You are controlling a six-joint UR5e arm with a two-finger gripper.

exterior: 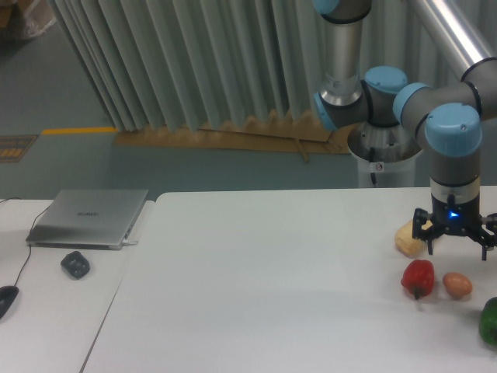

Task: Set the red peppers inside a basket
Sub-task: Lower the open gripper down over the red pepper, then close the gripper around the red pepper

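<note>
I am counting one red pepper (418, 277) sitting on the right of the desk (272, 295), with one orange-brown egg-shaped item (457, 284) just beside it. One dark green pepper (489, 321) is showing at the near right edge, and one pale yellow lump (404, 238) is lying farther back. On the left I am seeing one laptop (88, 217), one small dark object (75, 264) and one mouse (6, 298).

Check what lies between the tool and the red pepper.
The pale yellow lump: in the fixed camera view, it lies partly between the open tool and the red pepper below it.
</note>
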